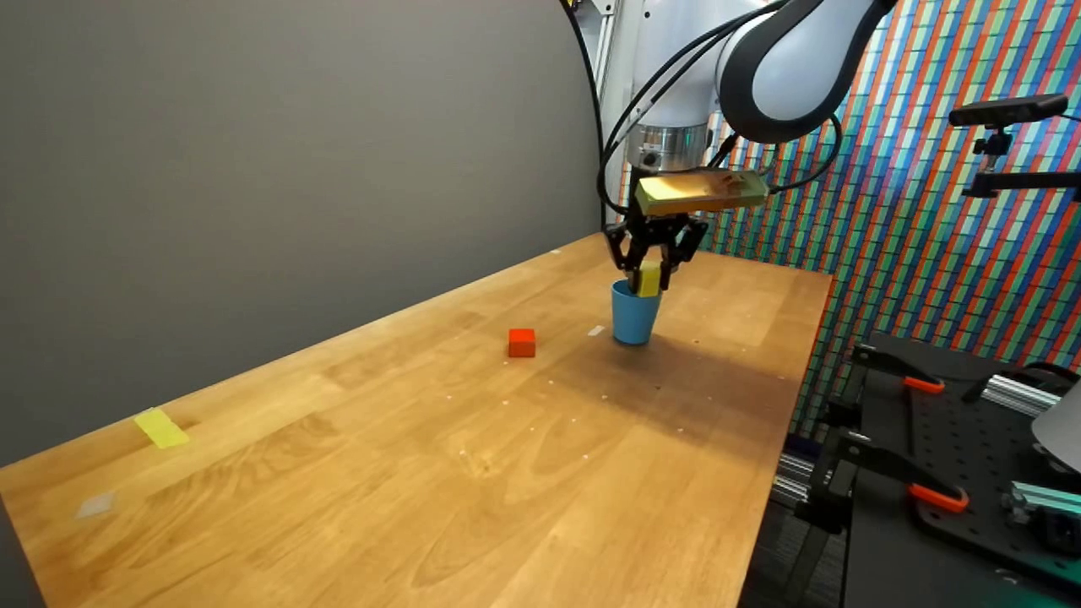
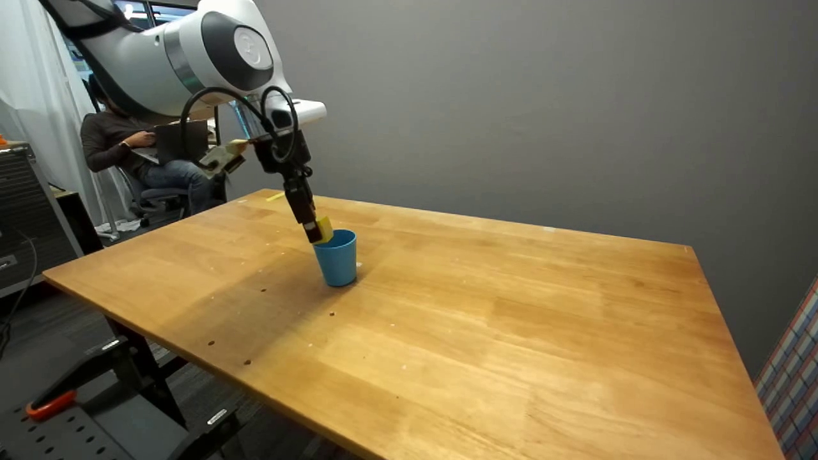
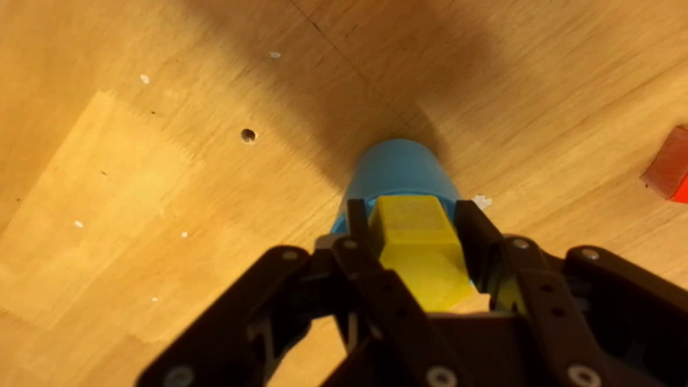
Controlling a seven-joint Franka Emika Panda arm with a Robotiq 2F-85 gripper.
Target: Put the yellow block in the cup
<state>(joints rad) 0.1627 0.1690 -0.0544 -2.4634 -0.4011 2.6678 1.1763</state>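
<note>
The yellow block (image 1: 649, 277) is held between the fingers of my gripper (image 1: 649, 285) at the mouth of the blue cup (image 1: 634, 319). The cup stands upright on the table and also shows in an exterior view (image 2: 337, 263). There the block (image 2: 325, 230) overlaps the near-left part of the rim, and its lower edge is about rim height. In the wrist view the gripper (image 3: 412, 215) is shut on the block (image 3: 419, 252), with a finger against each side. The cup (image 3: 400, 166) lies beyond and below it there. Most of the cup's opening is hidden by block and fingers.
A small red block (image 1: 522, 343) stands on the wooden table (image 1: 473, 473) beside the cup; it shows at the edge of the wrist view (image 3: 672, 166). A flat yellow tape piece (image 1: 161, 427) lies at the table's far end. A grey wall (image 2: 511, 115) runs along one long edge.
</note>
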